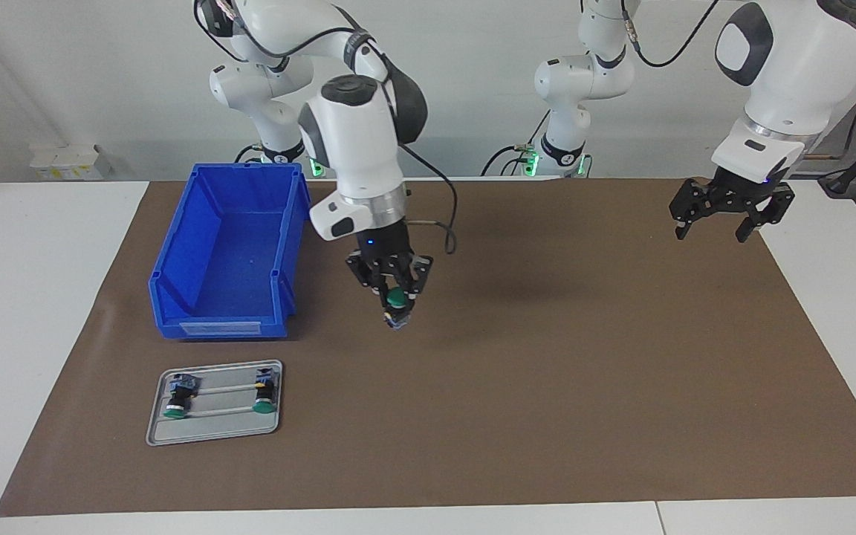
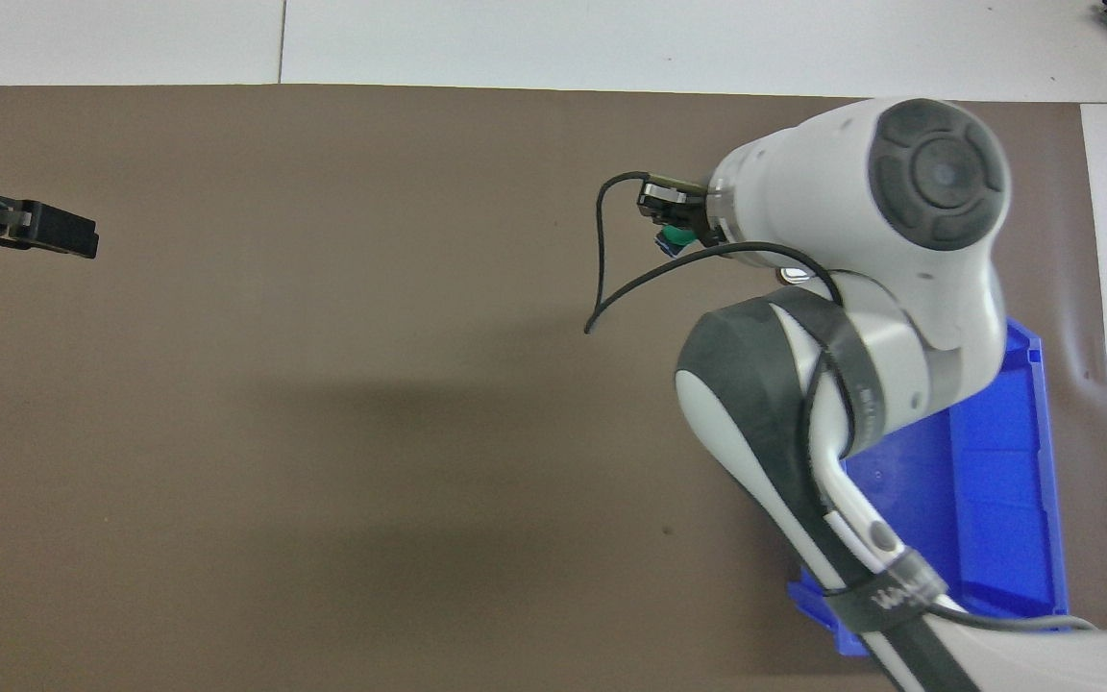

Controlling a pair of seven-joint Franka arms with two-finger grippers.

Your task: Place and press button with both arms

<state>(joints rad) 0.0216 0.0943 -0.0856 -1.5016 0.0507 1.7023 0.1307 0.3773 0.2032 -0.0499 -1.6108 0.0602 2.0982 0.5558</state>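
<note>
- Overhead: right arm (image 2: pixel 861 288) covers the tray completely and hides most of the blue bin (image 2: pixel 996 500).
- Overhead: of the button (image 2: pixel 676 238) only a green and bluish sliver shows past the wrist.
- Overhead: left gripper (image 2: pixel 35 228) cut by the frame edge; one finger visible.
- Facing: both arms' upper links run off the top edge.
- Facing: markings on the tray's two buttons (image 1: pixel 175 397) too small to read.
</note>
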